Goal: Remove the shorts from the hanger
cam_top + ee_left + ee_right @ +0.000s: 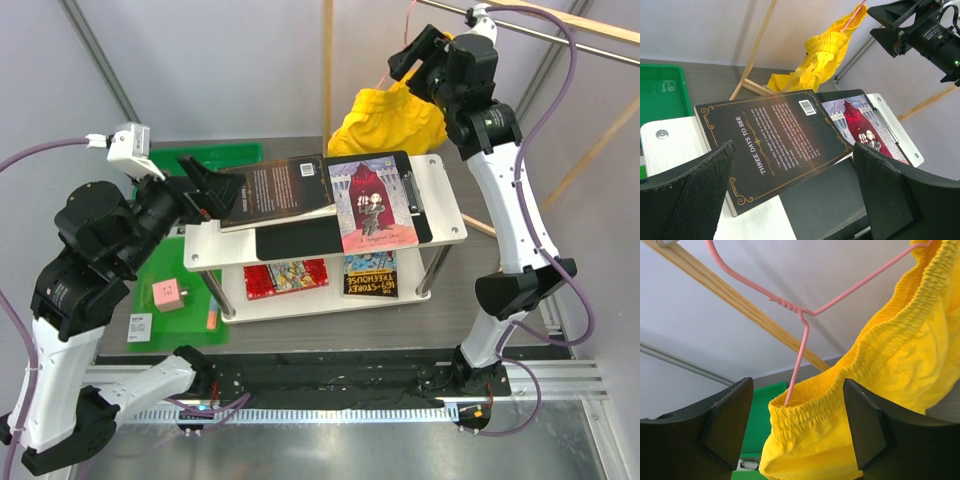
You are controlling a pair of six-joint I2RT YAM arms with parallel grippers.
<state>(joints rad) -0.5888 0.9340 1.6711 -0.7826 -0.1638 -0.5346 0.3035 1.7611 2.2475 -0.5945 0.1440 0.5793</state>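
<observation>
Shorts (890, 390) hang on the pink hanger (801, 347), and I see my right gripper (797, 415) spread just short of their waistband — not clenched — while my left gripper (795, 195) stands wide above a book (775, 145).

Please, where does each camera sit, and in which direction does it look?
Top view: above and behind the robot, looking down on the shelf of books; left arm and right arm show.
Left wrist: looks across the books toward the shorts; its open jaws frame the bottom.
Right wrist: looks up at the hanger and shorts beyond its jaws.
Shared: all see the shorts.
</observation>
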